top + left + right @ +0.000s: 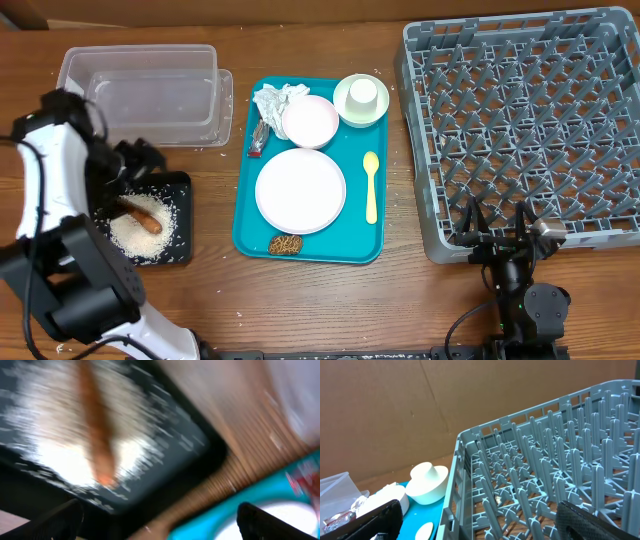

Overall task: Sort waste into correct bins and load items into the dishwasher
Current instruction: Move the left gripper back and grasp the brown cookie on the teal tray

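The black tray (178,188) holds a pile of rice (132,236) and the orange-brown stick (148,220). My left gripper (135,165) hovers over its far edge, open and empty. The left wrist view is blurred but shows the stick (97,435) on rice, with my open fingers (160,520) apart. The clear tub (140,85) stands behind. On the teal tray (355,245) lie the napkin (275,100), red wrapper (257,145), brown chunk (285,244), pink plate (300,190), pink bowl (310,120), whitish bowl (345,112) with the white cup (362,92), and yellow spoon (371,185). My right gripper (495,228) is open at the near edge of the grey rack (530,130).
The right wrist view looks over the rack's near-left corner (465,460) to the whitish bowl (427,482) and the teal tray (427,515); my fingers (480,520) are spread. A few rice grains lie on the wood near the tub (225,150). Brown wooden table all round.
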`<act>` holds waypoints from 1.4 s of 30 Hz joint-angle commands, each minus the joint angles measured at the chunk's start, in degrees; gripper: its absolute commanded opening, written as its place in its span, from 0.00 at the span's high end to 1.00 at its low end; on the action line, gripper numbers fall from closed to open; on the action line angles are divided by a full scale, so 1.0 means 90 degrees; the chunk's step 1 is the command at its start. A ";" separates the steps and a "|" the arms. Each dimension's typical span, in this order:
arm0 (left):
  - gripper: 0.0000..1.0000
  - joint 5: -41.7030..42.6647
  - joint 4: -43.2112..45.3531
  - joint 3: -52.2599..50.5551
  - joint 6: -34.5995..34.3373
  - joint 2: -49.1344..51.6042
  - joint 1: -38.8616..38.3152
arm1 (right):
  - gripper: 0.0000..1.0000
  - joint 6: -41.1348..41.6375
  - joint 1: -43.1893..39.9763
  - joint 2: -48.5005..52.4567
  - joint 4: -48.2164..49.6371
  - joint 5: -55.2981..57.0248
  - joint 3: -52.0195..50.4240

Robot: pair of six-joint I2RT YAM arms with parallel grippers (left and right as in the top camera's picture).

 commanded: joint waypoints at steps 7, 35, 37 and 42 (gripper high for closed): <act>0.26 0.0600 -0.0503 -0.0102 0.1348 -0.0393 -0.2878 | 0.00 -0.0039 0.0041 -0.0075 0.0041 0.0010 -0.0068; 0.11 -0.1256 0.0933 -0.2093 -0.0330 -0.0267 -0.5909 | 0.00 -0.0036 0.0041 -0.0075 0.0041 0.0010 -0.0068; 0.05 -0.1256 0.1146 -0.2220 -0.0328 -0.0267 -0.5909 | 0.00 -0.0039 0.0041 -0.0075 0.0041 0.0010 -0.0068; 0.02 -0.1394 0.1455 -0.2480 -0.0330 -0.0267 -0.5909 | 0.00 -0.0036 0.0041 -0.0075 0.0041 0.0010 -0.0068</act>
